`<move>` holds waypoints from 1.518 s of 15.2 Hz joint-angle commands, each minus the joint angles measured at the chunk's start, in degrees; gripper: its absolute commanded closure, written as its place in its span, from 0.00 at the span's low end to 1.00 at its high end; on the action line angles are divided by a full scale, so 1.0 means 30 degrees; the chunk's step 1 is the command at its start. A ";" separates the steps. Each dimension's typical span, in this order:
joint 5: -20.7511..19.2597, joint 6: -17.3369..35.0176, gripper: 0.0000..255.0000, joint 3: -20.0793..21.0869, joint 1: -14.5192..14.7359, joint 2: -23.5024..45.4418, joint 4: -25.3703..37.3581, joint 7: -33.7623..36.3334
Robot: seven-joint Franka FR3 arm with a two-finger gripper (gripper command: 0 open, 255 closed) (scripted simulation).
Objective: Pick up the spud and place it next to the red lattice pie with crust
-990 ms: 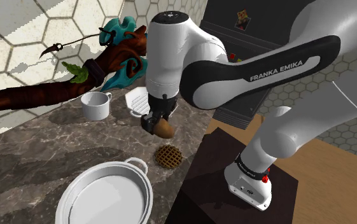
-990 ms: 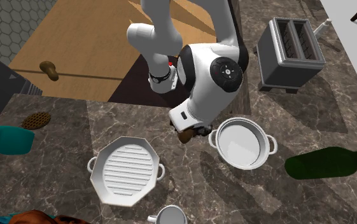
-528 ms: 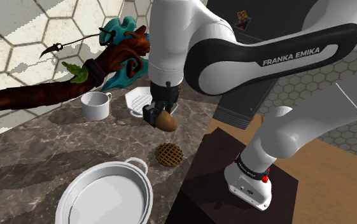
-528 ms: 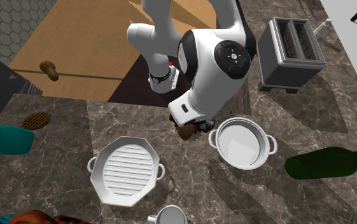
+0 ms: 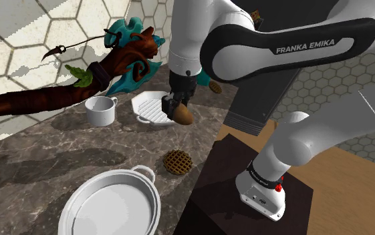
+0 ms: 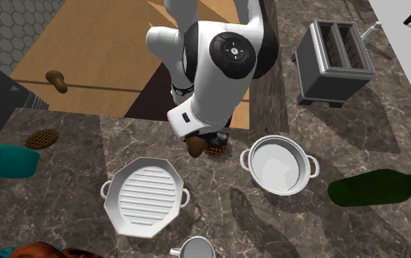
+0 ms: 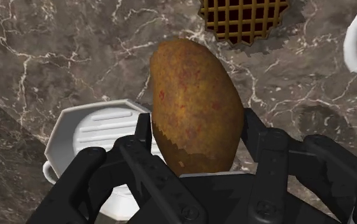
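Carriage is the step in hand: claw [image 5: 177, 111] clamped around the brown spud [image 5: 183, 117], high above the counter [image 5: 52, 150]. Next it likely needs lowering beside the lattice pie [image 5: 177, 161], then release.

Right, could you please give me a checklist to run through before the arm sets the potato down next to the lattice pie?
1. potato clasped by the gripper: ok.
2. potato lifted off the counter: ok.
3. lattice pie in sight, flat on the counter: ok.
4. Bare counter between the lattice pie and the white pot: ok.
5. potato apart from the white grill pan: ok.
6. Drop height left above the counter: cannot tell.
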 commanded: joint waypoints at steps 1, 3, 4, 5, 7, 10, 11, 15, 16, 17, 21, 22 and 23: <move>-0.0172 0.0220 1.00 -0.0834 -0.0194 -0.0508 -0.0662 -0.1030; -0.0430 0.0399 1.00 -0.1658 -0.0467 -0.0910 -0.1184 -0.2022; -0.0585 0.0495 1.00 -0.2070 -0.0618 -0.1073 -0.1413 -0.2509; -0.0749 0.0596 1.00 -0.2473 -0.0789 -0.1214 -0.1621 -0.2995; -0.1115 0.0811 1.00 -0.3275 -0.1158 -0.1420 -0.1970 -0.3952; -0.1722 0.1173 1.00 -0.4451 -0.1792 -0.1540 -0.2324 -0.5366; -0.1936 0.1303 1.00 -0.4838 -0.2018 -0.1528 -0.2396 -0.5829; -0.2807 0.1866 1.00 -0.6344 -0.2975 -0.1227 -0.2451 -0.7652; -0.3023 0.2015 1.00 -0.6714 -0.3218 -0.1089 -0.2405 -0.8098; -0.3235 0.2166 1.00 -0.7077 -0.3462 -0.0927 -0.2336 -0.8542; -0.4024 0.2777 1.00 -0.8496 -0.4404 -0.0047 -0.1824 -1.0278; -0.4198 0.2928 1.00 -0.8838 -0.4630 0.0226 -0.1638 -1.0706; -0.4364 0.3076 1.00 -0.9181 -0.4842 0.0518 -0.1430 -1.1128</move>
